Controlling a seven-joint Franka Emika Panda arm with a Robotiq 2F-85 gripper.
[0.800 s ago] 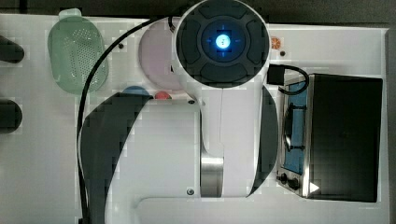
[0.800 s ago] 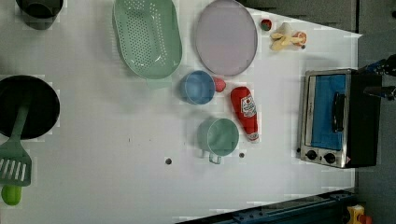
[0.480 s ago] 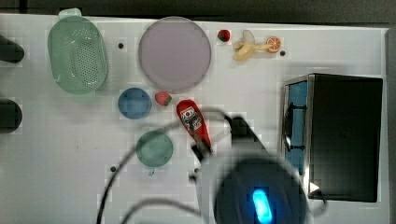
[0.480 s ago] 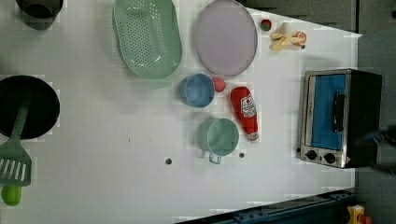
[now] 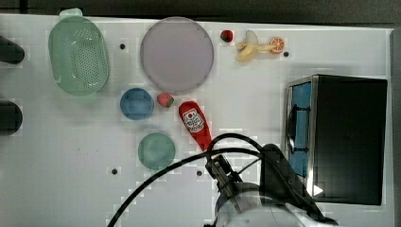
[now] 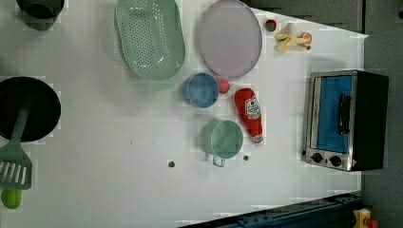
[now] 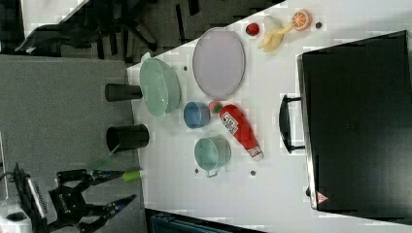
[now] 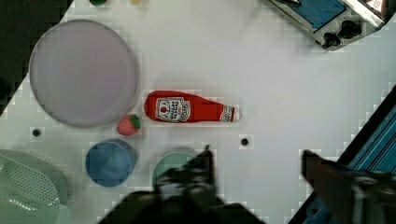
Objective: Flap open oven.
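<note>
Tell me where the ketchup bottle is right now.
The ketchup bottle lies flat near the middle of the left view, between the green cup and the oven, just right of the blue bowl.

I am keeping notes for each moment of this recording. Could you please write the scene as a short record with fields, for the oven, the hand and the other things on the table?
oven: closed, at the left view's right
handle: dark bar on the blue door
knobs: two
hand: open, above the table, holding nothing
near oven: ketchup bottle, lying flat
also on table: green cup, blue bowl, plate, colander
</note>
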